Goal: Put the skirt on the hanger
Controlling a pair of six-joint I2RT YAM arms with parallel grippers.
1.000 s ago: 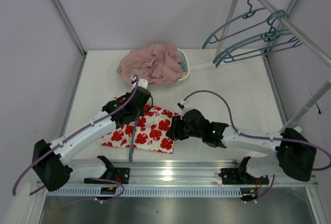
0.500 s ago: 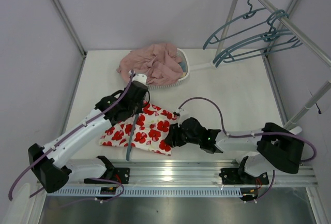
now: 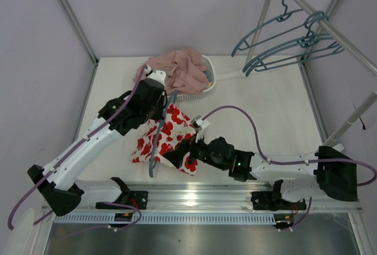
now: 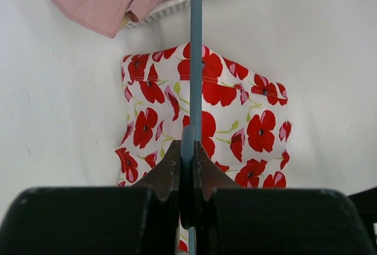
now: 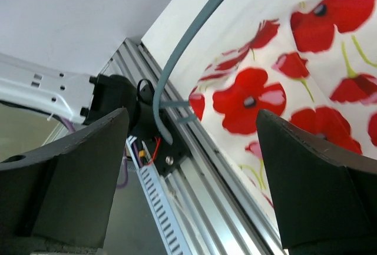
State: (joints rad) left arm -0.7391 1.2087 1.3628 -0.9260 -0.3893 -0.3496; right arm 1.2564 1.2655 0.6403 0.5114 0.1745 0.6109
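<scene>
The skirt (image 3: 168,140), white with red poppies, lies spread out, a little rumpled, near the table's front. My left gripper (image 3: 156,104) is shut on the thin teal-grey hanger (image 3: 154,149), which runs from the gripper over the skirt towards the front rail. In the left wrist view the hanger bar (image 4: 196,60) crosses the skirt (image 4: 235,119) lengthwise and is pinched in my left gripper (image 4: 187,149). My right gripper (image 3: 179,152) stands open at the skirt's near right edge. Its wrist view shows the right gripper (image 5: 192,113) holding nothing, with the skirt (image 5: 265,90) and the hanger's curved arm (image 5: 182,46) ahead of it.
A dusty-pink garment (image 3: 177,69) fills a white basket (image 3: 210,77) at the back of the table. Several more hangers (image 3: 283,37) hang from a slanted rail (image 3: 330,28) at the back right. The aluminium front rail (image 5: 194,196) runs a little in front of the right gripper.
The right gripper has opened wide and slid left along the skirt's near edge. The left arm has drawn the hanger back and up, and the skirt has shifted and rumpled a little but is still spread out.
</scene>
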